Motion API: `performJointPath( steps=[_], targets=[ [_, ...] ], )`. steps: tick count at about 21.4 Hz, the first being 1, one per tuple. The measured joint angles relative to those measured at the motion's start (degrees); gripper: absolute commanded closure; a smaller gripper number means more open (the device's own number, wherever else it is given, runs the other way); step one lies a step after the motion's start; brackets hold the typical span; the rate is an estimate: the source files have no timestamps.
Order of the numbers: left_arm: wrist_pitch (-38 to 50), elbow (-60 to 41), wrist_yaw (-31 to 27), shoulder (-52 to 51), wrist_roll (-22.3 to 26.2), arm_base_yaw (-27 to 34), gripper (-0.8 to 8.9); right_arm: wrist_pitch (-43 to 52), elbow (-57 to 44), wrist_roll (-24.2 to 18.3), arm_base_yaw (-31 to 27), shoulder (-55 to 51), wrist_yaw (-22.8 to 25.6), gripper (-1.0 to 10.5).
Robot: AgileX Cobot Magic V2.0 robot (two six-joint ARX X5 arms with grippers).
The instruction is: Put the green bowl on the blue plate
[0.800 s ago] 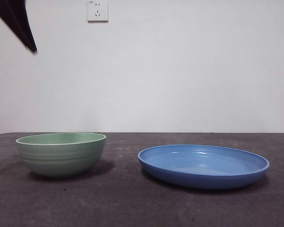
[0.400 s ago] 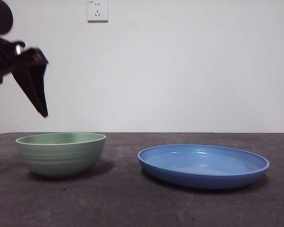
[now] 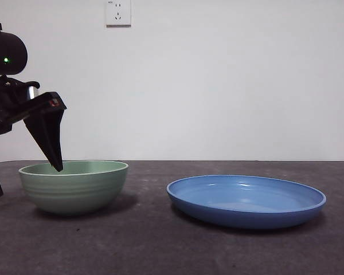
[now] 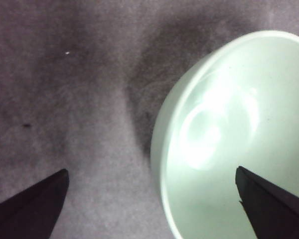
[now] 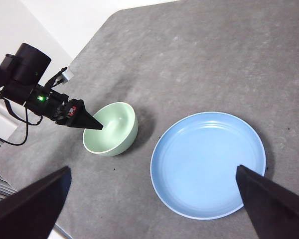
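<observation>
The pale green bowl (image 3: 74, 186) stands upright on the left of the dark table, and the blue plate (image 3: 246, 200) lies apart from it on the right. My left gripper (image 3: 26, 175) is open at the bowl's left side. One jaw points down inside the rim, the other stands outside it. In the left wrist view the bowl (image 4: 229, 139) has its rim between the spread jaws of the left gripper (image 4: 151, 171). My right gripper (image 5: 152, 169) hangs open and empty high above the table, looking down on the bowl (image 5: 112, 129), the plate (image 5: 209, 164) and the left gripper (image 5: 84, 119).
A white wall with a socket (image 3: 118, 12) rises behind the table. The table's left edge (image 5: 20, 184) runs close to the bowl, with black cables (image 5: 10, 137) hanging from the left arm beyond it.
The left arm has come down from the top left corner to the bowl's left rim, with its jaws spread. Bowl and plate have not moved.
</observation>
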Motion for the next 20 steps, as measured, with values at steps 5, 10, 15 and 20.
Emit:
performJointPath(
  steps=[5,10,15,20],
  targets=[
    [0.3,0.0,0.0,0.9,0.0,-0.5,5.51,0.0,0.0,0.0,0.0,0.0,0.0,3.3],
    [0.7,0.0,0.0,0.9,0.0,-0.7,7.84,0.0,0.0,0.0,0.0,0.0,0.0,3.3],
    [0.6,0.7,-0.2,0.9,-1.3,-0.7,7.98,0.0,0.0,0.0,0.0,0.0,0.0,3.3],
    [-6.0,6.1,-4.8,0.9,-3.9,-2.0,7.98,0.0,0.0,0.0,0.0,0.0,0.0,3.3]
  ],
)
